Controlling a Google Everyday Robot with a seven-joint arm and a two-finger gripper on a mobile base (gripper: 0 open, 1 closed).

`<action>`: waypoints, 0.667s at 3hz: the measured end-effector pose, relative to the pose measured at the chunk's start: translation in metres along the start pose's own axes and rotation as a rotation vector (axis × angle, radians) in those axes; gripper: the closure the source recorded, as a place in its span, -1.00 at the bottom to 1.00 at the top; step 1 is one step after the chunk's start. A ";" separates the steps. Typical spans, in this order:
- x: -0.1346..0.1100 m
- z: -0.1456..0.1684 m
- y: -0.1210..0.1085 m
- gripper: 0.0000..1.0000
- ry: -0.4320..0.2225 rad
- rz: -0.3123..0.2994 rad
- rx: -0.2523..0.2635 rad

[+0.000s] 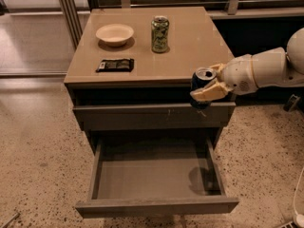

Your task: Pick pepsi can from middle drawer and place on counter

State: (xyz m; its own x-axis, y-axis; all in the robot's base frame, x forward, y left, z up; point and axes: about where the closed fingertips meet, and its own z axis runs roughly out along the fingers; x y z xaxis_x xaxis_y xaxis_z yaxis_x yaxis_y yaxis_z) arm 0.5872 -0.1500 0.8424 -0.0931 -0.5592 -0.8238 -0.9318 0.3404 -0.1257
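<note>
A: Pick done?
B: Looks so. The gripper (206, 90) is clamping the pepsi can (199, 80) in the air, and the middle drawer (156, 175) is lying open below it.
A: What's left?
B: Placing. The counter (190, 51) is sitting just beside the gripper, and the can isn't resting on it yet.

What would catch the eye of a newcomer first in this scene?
The gripper holds the pepsi can in the air, just before the front edge of the counter. Below it, the middle drawer stands pulled out and empty. On the counter sit a green can, a bowl and a dark packet.
</note>
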 end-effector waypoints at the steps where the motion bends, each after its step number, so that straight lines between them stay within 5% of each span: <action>1: 0.000 0.000 0.000 1.00 0.000 0.000 -0.001; 2: -0.005 0.000 -0.006 1.00 0.017 0.000 0.025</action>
State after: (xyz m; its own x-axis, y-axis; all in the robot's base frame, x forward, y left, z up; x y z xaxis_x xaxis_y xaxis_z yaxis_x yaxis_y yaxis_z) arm 0.5931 -0.1486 0.8472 -0.0989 -0.5720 -0.8143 -0.9227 0.3590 -0.1402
